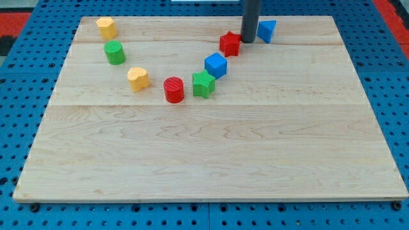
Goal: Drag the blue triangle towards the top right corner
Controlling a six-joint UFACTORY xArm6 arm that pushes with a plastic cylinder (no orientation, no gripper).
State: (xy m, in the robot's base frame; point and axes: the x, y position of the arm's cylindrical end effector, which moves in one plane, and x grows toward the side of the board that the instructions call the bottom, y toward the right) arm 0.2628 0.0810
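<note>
The blue triangle [267, 30] lies near the view's top, right of centre, on the wooden board [211, 153]. My tip [248, 41] stands on the board just left of the blue triangle, touching or almost touching it, with the red star-shaped block [230, 44] close on its other side. The rod comes down from the view's top edge.
A blue cube [216, 64], a green block [204, 84], a red cylinder [174, 89] and a yellow heart-like block [138, 78] form an arc below and to the left. A green cylinder [115, 52] and a yellow block [106, 27] sit at the top left.
</note>
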